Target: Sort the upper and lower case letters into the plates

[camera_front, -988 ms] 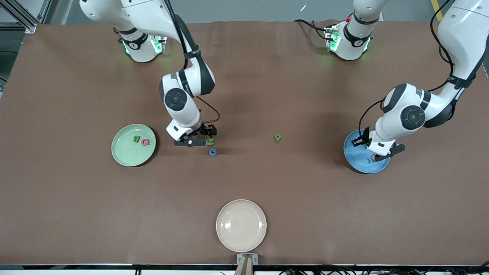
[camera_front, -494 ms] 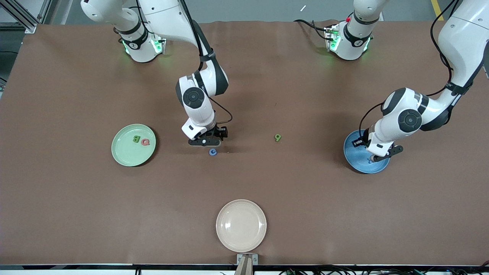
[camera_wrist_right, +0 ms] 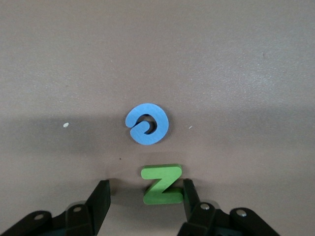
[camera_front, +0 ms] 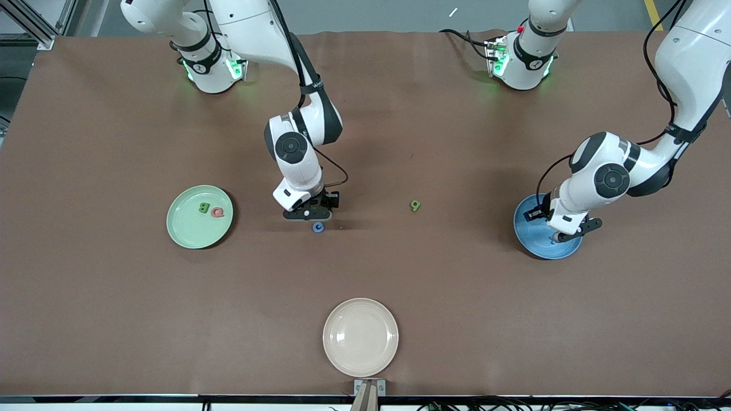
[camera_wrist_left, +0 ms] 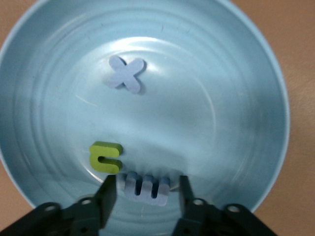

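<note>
Brown cloth covered table (camera_front: 114,314), viewed from high above.

Mint green plate (camera_front: 183,237) set toward the table edge at the right arm's end. Carried two letters close together: a green B (camera_front: 203,208) and a red Q (camera_front: 217,212).

Blue plate (camera_front: 528,237) set toward the table edge at the left arm's end. Held three letters: a pale blue x (camera_wrist_left: 125,73) by itself, a green c-like letter (camera_wrist_left: 106,157), and just beside that a blue m-like letter (camera_wrist_left: 147,189) lying flat.

Left gripper (camera_wrist_left: 146,181) hung low over the blue plate, fingers apart on either side of the blue m-like letter, with a gap showing on each side. Gripped nothing.

Right gripper (camera_wrist_right: 145,184) lowered to the cloth near the middle of the table, between the two plates and closer to the mint one. Fingers spread around a green Z (camera_wrist_right: 161,184), one finger just beside it, the other clearly apart from it. Not clamped on it.

Blue curled letter (camera_front: 318,227) lay flat on the cloth just beside the Z, nearer to the front camera. Small green g-like letter (camera_front: 415,205) lay alone on the cloth, between the right gripper and the blue plate.

Cream plate (camera_front: 360,305) sat at the middle of the table edge nearest the front camera, well apart from everything else.
</note>
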Available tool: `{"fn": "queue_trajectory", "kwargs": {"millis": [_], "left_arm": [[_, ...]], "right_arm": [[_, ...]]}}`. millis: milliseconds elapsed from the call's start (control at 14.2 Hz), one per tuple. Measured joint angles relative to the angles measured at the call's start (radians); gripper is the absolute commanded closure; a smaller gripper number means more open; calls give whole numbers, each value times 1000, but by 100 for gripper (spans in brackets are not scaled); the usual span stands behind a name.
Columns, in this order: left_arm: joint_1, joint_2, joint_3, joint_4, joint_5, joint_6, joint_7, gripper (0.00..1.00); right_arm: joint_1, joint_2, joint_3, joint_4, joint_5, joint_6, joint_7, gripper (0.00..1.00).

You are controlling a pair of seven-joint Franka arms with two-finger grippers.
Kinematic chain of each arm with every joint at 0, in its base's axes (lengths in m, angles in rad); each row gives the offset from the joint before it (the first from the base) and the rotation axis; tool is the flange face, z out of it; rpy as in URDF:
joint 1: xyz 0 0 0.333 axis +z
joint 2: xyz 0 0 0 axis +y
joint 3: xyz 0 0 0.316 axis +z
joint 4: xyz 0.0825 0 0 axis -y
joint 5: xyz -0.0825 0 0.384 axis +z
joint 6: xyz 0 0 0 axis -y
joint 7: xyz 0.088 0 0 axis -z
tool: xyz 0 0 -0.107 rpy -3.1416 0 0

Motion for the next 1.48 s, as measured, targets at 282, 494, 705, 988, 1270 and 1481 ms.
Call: {"fn": "queue_trajectory", "kwargs": {"millis": [282, 494, 705, 988, 1270, 1481], "left_arm": [[5, -6, -112, 77, -6, -140, -17, 0], [-27, -13, -218, 124, -74, -196, -145, 0], [-168, -14, -225, 135, -82, -197, -420, 0], [-422, -10, -131, 181, -84, -192, -763, 0], [-673, 32, 49, 240, -86, -59, -1060, 0], [-773, 65, 146, 257, -86, 22, -1160, 0]], "right_arm": [[0, 2, -4, 0, -1, -3, -19, 57], [-1, 0, -9, 3, -1, -6, -35, 95], [-9, 0, -12, 4, 0, -11, -35, 100], [-28, -1, -37, 10, 0, -66, -39, 100], [-31, -59, -192, 33, -1, -282, -208, 100], [-41, -112, -352, 18, -1, -413, -466, 99]]}}
